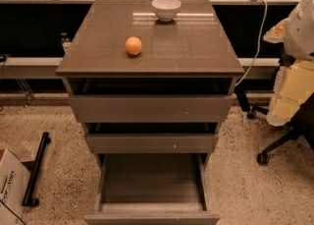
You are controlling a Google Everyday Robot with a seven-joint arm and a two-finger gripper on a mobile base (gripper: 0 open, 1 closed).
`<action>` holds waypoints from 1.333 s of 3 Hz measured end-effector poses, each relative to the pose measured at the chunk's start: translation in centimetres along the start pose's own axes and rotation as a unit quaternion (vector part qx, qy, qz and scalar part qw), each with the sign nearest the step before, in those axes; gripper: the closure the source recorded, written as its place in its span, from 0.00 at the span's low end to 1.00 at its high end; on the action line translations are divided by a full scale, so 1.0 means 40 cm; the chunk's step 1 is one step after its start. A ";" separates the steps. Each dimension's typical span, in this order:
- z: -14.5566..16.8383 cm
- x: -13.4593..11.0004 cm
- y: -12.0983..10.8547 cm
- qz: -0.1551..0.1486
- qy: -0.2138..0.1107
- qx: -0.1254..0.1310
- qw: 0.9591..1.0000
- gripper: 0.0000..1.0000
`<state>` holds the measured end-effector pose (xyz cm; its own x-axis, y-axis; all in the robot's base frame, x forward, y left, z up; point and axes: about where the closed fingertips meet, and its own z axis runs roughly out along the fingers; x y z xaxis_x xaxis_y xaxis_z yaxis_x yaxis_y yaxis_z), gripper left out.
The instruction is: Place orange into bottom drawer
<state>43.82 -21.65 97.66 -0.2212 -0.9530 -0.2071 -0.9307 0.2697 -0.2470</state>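
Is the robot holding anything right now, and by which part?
Nothing that shows: the orange lies free on the cabinet top, and the gripper is open and empty.

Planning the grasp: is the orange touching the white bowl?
Apart. The camera view shows bare cabinet top between the orange and the white bowl. The hand is in view at the right edge.

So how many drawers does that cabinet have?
3. The top drawer sits just under the cabinet top, the middle drawer below it, both slightly open; the bottom drawer is lowest, pulled far out. None seem hidden. The gripper is in view at the right edge.
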 end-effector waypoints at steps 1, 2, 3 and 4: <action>0.000 0.000 0.000 0.000 0.000 0.000 1.000 0.00; 0.000 -0.018 -0.008 0.010 -0.041 0.013 0.999 0.00; 0.016 -0.056 -0.027 0.026 -0.107 0.018 0.994 0.00; 0.033 -0.117 -0.059 0.024 -0.171 0.021 0.985 0.00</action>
<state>47.43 -17.65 97.95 -0.1468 -0.8392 -0.5237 -0.9072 0.3252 -0.2669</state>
